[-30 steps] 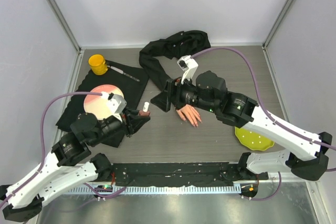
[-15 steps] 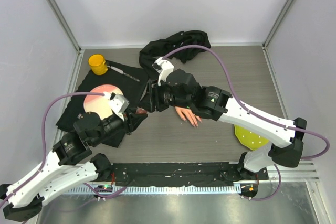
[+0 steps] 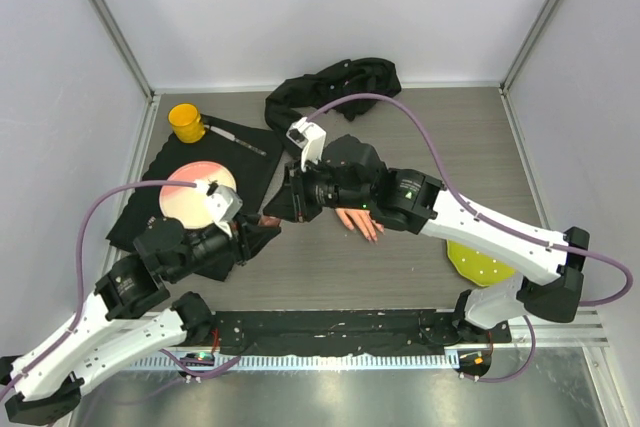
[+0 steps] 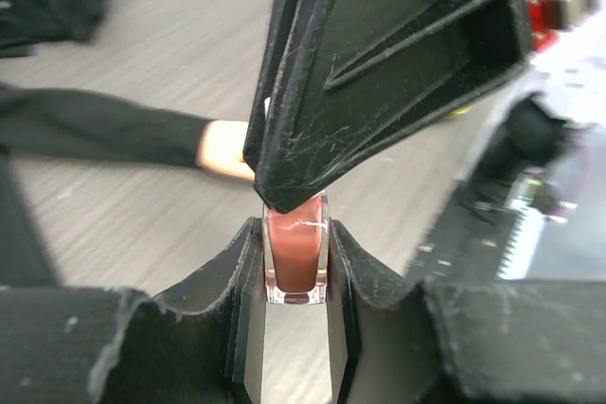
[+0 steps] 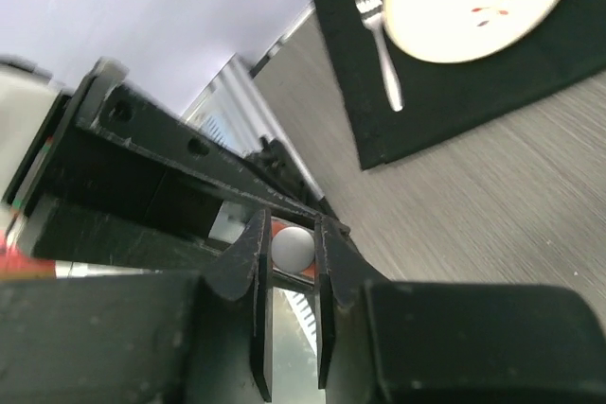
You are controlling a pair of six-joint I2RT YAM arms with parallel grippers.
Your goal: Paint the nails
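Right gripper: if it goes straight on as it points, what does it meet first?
The white cap of the polish bottle, already within the right gripper; the left gripper holds the bottle.

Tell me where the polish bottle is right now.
In the left wrist view the polish bottle is clamped in the left gripper, the right gripper pinching its white cap; from above, that is just left of the mannequin hand.

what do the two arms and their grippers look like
The left arm and right arm match: white shell links between bulky black joint housings. A purple cable loops along each one to a small white block at the wrist. The left gripper and right gripper are matte black, each with two wedge-shaped fingers, ribbed outside and scuffed with pale scratches.
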